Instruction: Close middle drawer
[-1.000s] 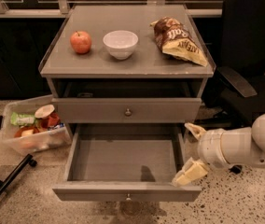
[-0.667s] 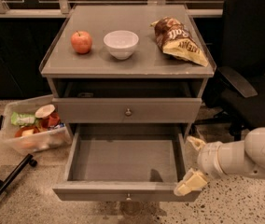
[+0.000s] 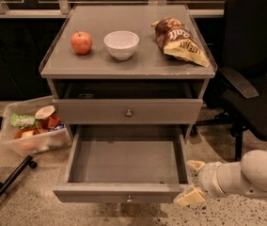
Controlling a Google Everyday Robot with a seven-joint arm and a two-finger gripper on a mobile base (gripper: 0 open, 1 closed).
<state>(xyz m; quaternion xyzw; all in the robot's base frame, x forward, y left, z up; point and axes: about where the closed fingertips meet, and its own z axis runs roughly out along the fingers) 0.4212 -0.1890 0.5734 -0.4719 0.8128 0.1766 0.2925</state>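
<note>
The middle drawer (image 3: pixel 124 164) sticks way out of the desk's (image 3: pixel 145 65) front and the pincer (image 3: pixel 193 180), spread open and empty, sits off the desk's front-right, so it probably wants a flat, straight-in shove.

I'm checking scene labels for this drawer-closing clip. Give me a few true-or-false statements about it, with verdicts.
1. The middle drawer stands pulled out. True.
2. The gripper is at the drawer's left front corner. False: it is at the right front corner, fingers apart.
3. On the cabinet top, a white bowl sits between the apple and the chip bag. True.
4. The gripper holds the drawer's knob. False: the knob is free, with the gripper off to its side.
</note>
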